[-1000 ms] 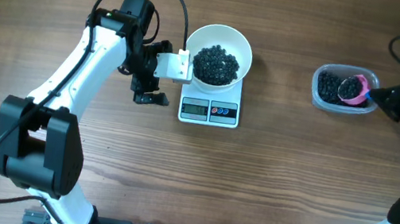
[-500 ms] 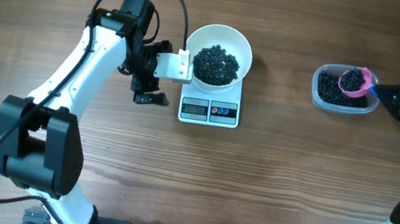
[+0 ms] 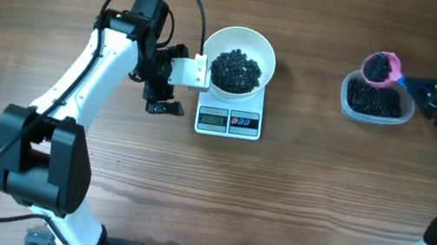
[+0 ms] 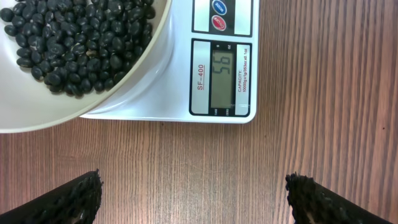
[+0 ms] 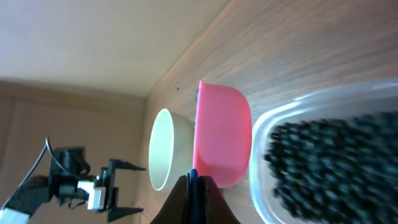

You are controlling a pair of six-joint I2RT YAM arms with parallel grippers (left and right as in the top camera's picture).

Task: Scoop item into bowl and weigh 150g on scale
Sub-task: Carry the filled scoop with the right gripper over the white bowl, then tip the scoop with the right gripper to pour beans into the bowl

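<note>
The right gripper (image 3: 411, 82) is squeezed shut on the thin handle of the pink scoop (image 3: 381, 67). In the right wrist view its fingers (image 5: 194, 198) press close together with the handle between them, and the pink scoop (image 5: 222, 138) shows from the side. The scoop is full of black beans (image 3: 376, 68). It is being lifted above the far edge of the clear tub (image 3: 346, 103), and it is clear of the rim. More beans lie in the tub, like a dark heap. Far off to the left on the wooden table (image 3: 320, 200) stands the scale (image 3: 229, 122). The white bowl (image 3: 225, 39) sits on top of it, with a pile of beans inside. The left gripper (image 3: 174, 79) waits just beside the scale, on its left. Its two fingers are spread wide apart and hold nothing. In the left wrist view the black fingertips (image 4: 74, 194) stand over bare wood, and the scale (image 4: 224, 102) shows the number 56 on its little grey screen. The bowl (image 4: 127, 84) hangs over part of the scale top.
</note>
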